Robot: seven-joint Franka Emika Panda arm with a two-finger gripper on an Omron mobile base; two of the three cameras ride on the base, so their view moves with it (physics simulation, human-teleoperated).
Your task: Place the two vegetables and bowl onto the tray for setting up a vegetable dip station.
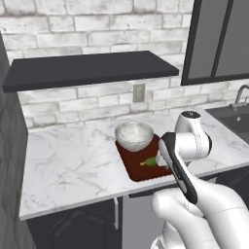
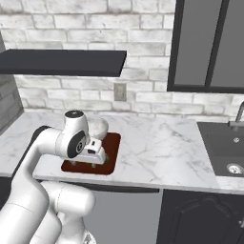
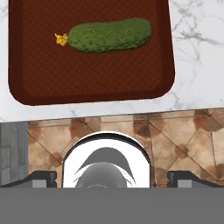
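White-brick kitchen wall behind, with a dark floating shelf [image 1: 92, 69] and a wall outlet [image 1: 139, 92] below it; beneath these, a marble counter [image 1: 68, 160] running across to a dark sink [image 2: 224, 147] at the right end. Dark red-brown tray [image 1: 132, 168] lying flat at the counter's front edge, one short side just back from that edge in the hand view. Mottled white-grey bowl [image 1: 133, 135] standing upright on the tray's back end, nearest the wall, about as wide as the tray's short side. Bumpy dark-green cucumber [image 3: 109, 35] lying on its side across the tray's width, in front of the bowl, a small yellow tip at one end, touching the tray floor and well clear of the rim on all sides; seen in the left base view as a green shape [image 1: 151, 161] just beside the arm's wrist. Carrot not made out anywhere in these views. Gripper [image 2: 94, 163] poised above the tray's front end near the counter edge, jaws spread wide, dark fingertips [image 3: 43, 178] far apart at the bottom of the hand view, nothing between them, clear of the cucumber and the tray. Brown tiled floor [image 3: 183, 131] showing past the counter's front edge below the hand.
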